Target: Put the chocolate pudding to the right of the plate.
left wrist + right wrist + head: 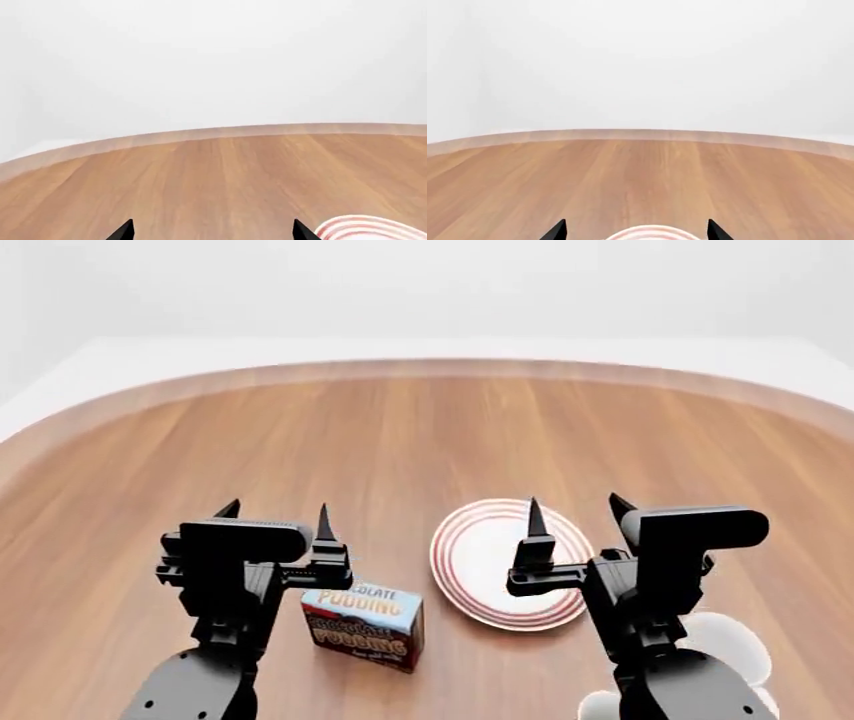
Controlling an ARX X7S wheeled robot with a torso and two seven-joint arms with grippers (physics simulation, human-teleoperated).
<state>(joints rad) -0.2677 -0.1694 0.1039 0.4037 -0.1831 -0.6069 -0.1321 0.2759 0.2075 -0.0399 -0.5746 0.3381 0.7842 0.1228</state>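
The chocolate pudding [363,625] lies on the wooden table near its front edge, a dark brown carton with a light-blue top. Just right of it sits the plate [487,565], white with red rings, also visible as the plate [367,229] and the plate [650,233] in the wrist views. My left gripper [275,516] hovers open above the table, just behind and left of the pudding, holding nothing. My right gripper [577,510] hovers open over the plate's right half, empty. Only the dark fingertips [123,231] and fingertips [555,232] show in the wrist views.
A white rounded object [727,645] lies at the front right, mostly hidden behind my right arm. The round wooden table [400,440] has a pale rim; bare wood stretches behind the plate and to its right.
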